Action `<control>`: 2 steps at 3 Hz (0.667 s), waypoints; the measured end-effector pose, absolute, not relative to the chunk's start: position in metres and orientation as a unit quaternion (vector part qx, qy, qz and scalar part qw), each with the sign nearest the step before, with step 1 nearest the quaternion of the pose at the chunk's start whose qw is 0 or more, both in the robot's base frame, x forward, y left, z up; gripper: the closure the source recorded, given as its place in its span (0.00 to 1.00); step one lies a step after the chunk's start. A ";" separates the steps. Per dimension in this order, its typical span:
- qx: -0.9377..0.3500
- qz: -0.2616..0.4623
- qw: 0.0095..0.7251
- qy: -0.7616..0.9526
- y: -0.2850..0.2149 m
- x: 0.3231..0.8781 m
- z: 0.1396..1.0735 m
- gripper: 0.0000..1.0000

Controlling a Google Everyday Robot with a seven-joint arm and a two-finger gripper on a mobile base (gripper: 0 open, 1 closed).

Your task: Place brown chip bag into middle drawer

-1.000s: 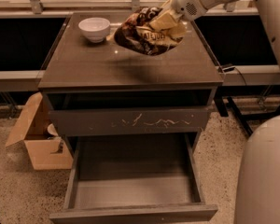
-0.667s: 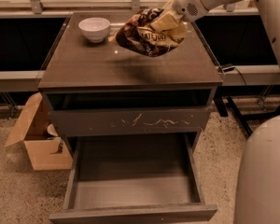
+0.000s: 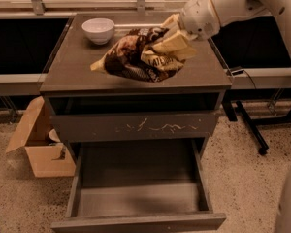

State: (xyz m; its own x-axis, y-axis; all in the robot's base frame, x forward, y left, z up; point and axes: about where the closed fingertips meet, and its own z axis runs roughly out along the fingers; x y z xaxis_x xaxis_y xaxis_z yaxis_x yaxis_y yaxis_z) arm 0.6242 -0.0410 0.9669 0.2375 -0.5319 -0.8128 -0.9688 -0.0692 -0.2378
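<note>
The brown chip bag point(image 3: 136, 57) is crumpled, dark brown with tan-yellow patches. It hangs just above the front half of the cabinet top point(image 3: 72, 72). My gripper point(image 3: 176, 39) is at the bag's right end and shut on it, with the white arm reaching in from the upper right. The middle drawer point(image 3: 138, 222) is pulled out wide at the bottom, its lighter grey floor point(image 3: 140, 198) bare. Above it is the shut drawer with pale scratch marks point(image 3: 136, 127).
A white bowl point(image 3: 98, 29) stands at the back left of the cabinet top. An open cardboard box point(image 3: 41, 147) sits on the floor left of the cabinet. A black table leg point(image 3: 250, 125) stands on the right. My white base point(image 3: 288, 203) fills the lower right corner.
The gripper has carried the chip bag forward and to the left, lower over the cabinet top and nearer its front edge. The drawer and the bowl have not moved.
</note>
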 end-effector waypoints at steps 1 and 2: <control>-0.724 0.320 0.346 0.504 -0.050 0.560 0.925 1.00; -0.720 0.330 0.309 0.526 -0.060 0.540 0.876 1.00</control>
